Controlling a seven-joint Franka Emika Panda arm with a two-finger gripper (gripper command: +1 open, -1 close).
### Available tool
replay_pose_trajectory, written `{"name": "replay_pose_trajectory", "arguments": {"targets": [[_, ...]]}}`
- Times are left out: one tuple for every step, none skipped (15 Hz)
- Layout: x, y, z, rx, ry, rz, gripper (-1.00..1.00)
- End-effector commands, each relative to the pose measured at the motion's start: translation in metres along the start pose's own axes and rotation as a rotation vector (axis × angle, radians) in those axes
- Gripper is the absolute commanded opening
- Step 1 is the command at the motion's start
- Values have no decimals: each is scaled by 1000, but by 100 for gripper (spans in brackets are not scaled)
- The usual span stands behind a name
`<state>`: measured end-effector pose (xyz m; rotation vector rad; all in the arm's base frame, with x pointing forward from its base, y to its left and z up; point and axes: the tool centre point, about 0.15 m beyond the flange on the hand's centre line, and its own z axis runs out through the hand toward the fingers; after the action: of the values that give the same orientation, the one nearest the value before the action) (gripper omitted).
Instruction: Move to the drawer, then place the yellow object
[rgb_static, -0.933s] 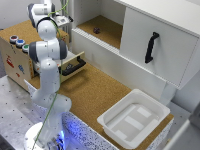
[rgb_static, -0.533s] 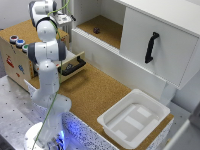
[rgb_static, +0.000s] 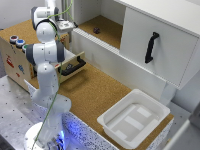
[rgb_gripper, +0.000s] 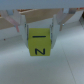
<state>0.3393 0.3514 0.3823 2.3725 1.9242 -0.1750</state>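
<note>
In the wrist view a yellow object (rgb_gripper: 39, 44), a block with black letters on its faces, sits between my gripper's (rgb_gripper: 39, 36) two pale fingers (rgb_gripper: 23, 26), which are shut on its sides. In the exterior view the gripper (rgb_static: 64, 25) hangs at the back, above and behind the drawer (rgb_static: 73, 63). The block itself is too small to make out there. The drawer is light wood with a black bar handle (rgb_static: 74, 67). It stands pulled out of the low wooden cabinet (rgb_static: 12, 57) on the exterior view's left, partly behind my arm.
A white plastic tub (rgb_static: 132, 119) stands on the cork floor at the exterior view's lower right. A big white cabinet door with a black handle (rgb_static: 151, 47) is at the right. A small dark thing (rgb_static: 96, 30) lies on the recessed cork shelf. Coloured caps (rgb_static: 17, 41) top the wooden cabinet.
</note>
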Motion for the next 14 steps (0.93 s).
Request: {"name": "replay_pose_trajectory", "arguments": {"targets": [[-34, -3, 54, -49, 230, -50, -100], [-30, -5, 59, -166, 133, -46, -100], [-26, -4, 63, -199, 104, -61, -100], [-24, 1, 68, -171, 124, -83, -100], [-23, 7, 70, -140, 139, -106, -100], [-22, 13, 69, -108, 166, -117, -100], [-21, 18, 63, -93, 188, -126, -100], [-19, 20, 57, -75, 193, -154, 100], [-17, 21, 52, -90, 191, -170, 100], [-16, 21, 47, -96, 197, -186, 100], [-16, 21, 38, -95, 218, -207, 100], [-17, 22, 30, -83, 232, -224, 100], [-18, 21, 22, -70, 251, -240, 100], [-20, 19, 11, -59, 277, -265, 100]]}}
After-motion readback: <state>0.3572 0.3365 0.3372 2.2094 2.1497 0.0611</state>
